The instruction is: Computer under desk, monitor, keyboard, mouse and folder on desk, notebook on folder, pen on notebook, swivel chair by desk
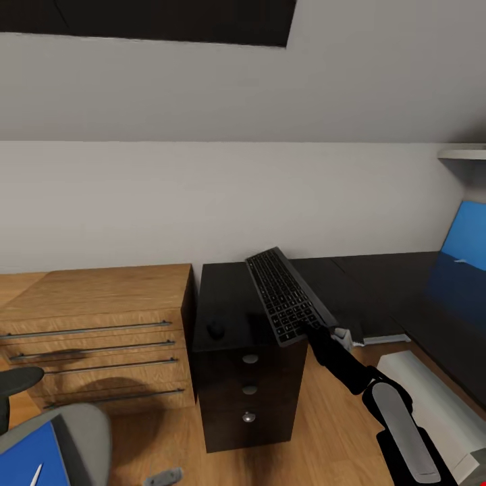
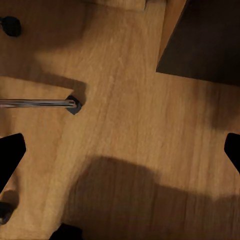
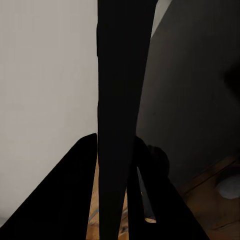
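Note:
My right gripper [image 1: 324,332] is shut on the near end of the dark keyboard [image 1: 287,297], holding it tilted above the black desk [image 1: 378,283]. In the right wrist view the keyboard [image 3: 120,100] runs edge-on between the black fingers [image 3: 70,195]. A small black mouse [image 1: 216,329] lies on the desk's left end, above its drawers. The blue monitor screen [image 1: 467,236] shows at the right edge. At the bottom left is the grey swivel chair [image 1: 81,425] with a blue folder [image 1: 27,459] and a thin white pen-like thing [image 1: 35,474] on it. My left gripper [image 2: 120,150] hangs open over the wooden floor.
A wooden chest of drawers [image 1: 94,331] stands against the wall left of the desk. A white box [image 1: 432,405] lies on the floor under the desk's right part. A chair leg with its caster [image 2: 74,105] crosses the floor below my left gripper.

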{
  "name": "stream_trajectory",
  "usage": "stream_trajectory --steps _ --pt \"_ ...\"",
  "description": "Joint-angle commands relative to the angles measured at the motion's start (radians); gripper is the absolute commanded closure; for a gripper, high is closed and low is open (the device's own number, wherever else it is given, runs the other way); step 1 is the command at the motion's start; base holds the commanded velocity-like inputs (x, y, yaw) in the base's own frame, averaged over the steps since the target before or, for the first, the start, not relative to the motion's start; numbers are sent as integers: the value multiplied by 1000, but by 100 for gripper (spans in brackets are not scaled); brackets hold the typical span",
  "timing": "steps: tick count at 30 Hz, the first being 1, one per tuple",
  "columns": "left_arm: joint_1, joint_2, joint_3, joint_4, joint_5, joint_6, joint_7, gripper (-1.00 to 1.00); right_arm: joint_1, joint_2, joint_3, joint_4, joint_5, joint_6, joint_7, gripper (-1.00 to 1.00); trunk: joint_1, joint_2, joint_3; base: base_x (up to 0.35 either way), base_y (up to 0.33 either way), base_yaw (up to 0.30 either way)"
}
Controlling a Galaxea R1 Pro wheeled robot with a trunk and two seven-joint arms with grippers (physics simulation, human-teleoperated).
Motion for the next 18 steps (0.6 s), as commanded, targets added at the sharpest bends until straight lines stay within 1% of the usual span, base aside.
stream_trajectory --steps 1,4,7,8,12,14,15,17,18 --pt "0 6 -3 2 9 -15 7 -100 0 -1 1 1 -12 1 -4 100 0 -1 -1 0 0 0" --pt "0 13 -3 8 9 -38 7 -100 2 -1 1 3 -16 3 5 100 0 -1 -1 -69 0 0" --pt "0 15 -3 10 10 -46 8 -100 7 -2 1 1 -18 4 15 100 0 -1 -1 -202 -52 0" --pt "0 16 -3 12 11 -48 9 -100 12 -2 1 1 -17 4 46 100 0 -1 -1 -267 -150 0" --pt "0 16 -3 15 11 -49 10 -100 16 -3 1 2 -13 5 99 100 0 -1 -1 -276 -174 0" --pt "0 16 -4 24 10 -50 10 -100 18 -4 1 2 -13 5 110 100 0 -1 -1 -281 -186 0" --pt "0 15 -6 48 10 -50 10 -100 22 -3 1 4 -12 5 118 100 0 -1 -1 -284 -178 0" --pt "0 15 -6 52 10 -50 10 -100 23 -4 1 4 -11 5 119 100 0 -1 -1 -284 -179 0" --pt "0 15 -7 55 10 -51 10 -100 23 -4 1 3 7 3 118 100 0 -1 -1 -265 -228 0"
